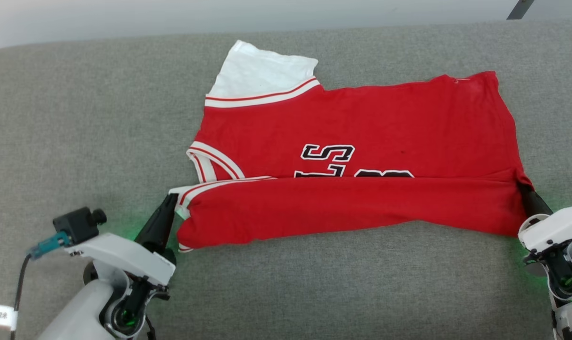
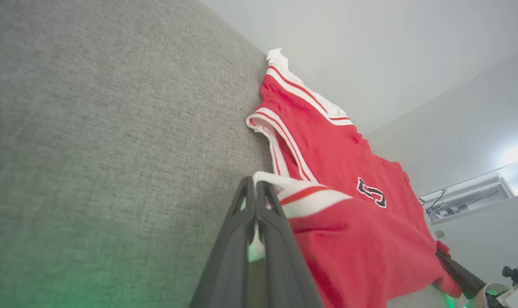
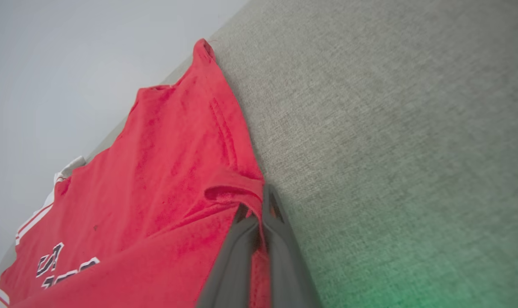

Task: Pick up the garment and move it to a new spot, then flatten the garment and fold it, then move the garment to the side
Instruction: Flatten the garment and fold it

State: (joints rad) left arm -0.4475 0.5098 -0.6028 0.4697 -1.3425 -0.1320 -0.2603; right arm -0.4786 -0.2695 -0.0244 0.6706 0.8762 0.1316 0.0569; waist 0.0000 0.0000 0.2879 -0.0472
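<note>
The garment [image 1: 361, 141] is a bright red jersey with a white sleeve, striped trim and black letters, spread across the grey surface. Its near long edge is folded over onto the body, covering the lower part of the letters. My left gripper [image 1: 172, 200] is shut on the garment's white striped corner [image 2: 284, 188] at the fold's left end. My right gripper [image 1: 524, 189] is shut on the red corner [image 3: 242, 192] at the fold's right end. Both wrist views show cloth pinched between the dark fingers.
The grey fabric surface [image 1: 78, 132] stretches wide to the left, right and front of the garment. A pale wall [image 1: 125, 19] runs behind its far edge. A white shelf with cables [image 2: 464, 199] shows in the left wrist view's background.
</note>
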